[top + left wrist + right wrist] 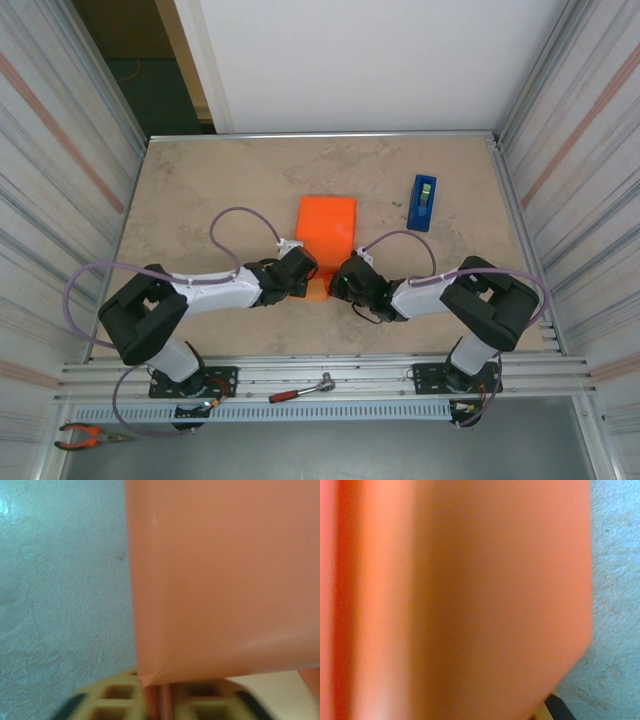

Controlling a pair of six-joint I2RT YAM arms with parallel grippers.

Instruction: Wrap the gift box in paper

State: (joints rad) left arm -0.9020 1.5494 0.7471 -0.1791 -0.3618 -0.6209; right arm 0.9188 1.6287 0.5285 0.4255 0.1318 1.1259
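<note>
The orange paper (326,224) lies folded at the table's middle, and its near edge is lifted between my two grippers. My left gripper (310,278) is opening at that edge. In the left wrist view the paper (220,580) rises from between the tan fingers (115,697). My right gripper (340,280) is at the same edge from the right. The paper (470,600) hangs right in front of the right wrist lens, hiding the jaws. The gift box is hidden under the paper.
A blue tape dispenser (422,202) stands on the table to the right of the paper. Corrugated metal walls close in both sides. A red-handled tool (300,391) lies on the front rail, and orange pliers (85,434) lie at the bottom left.
</note>
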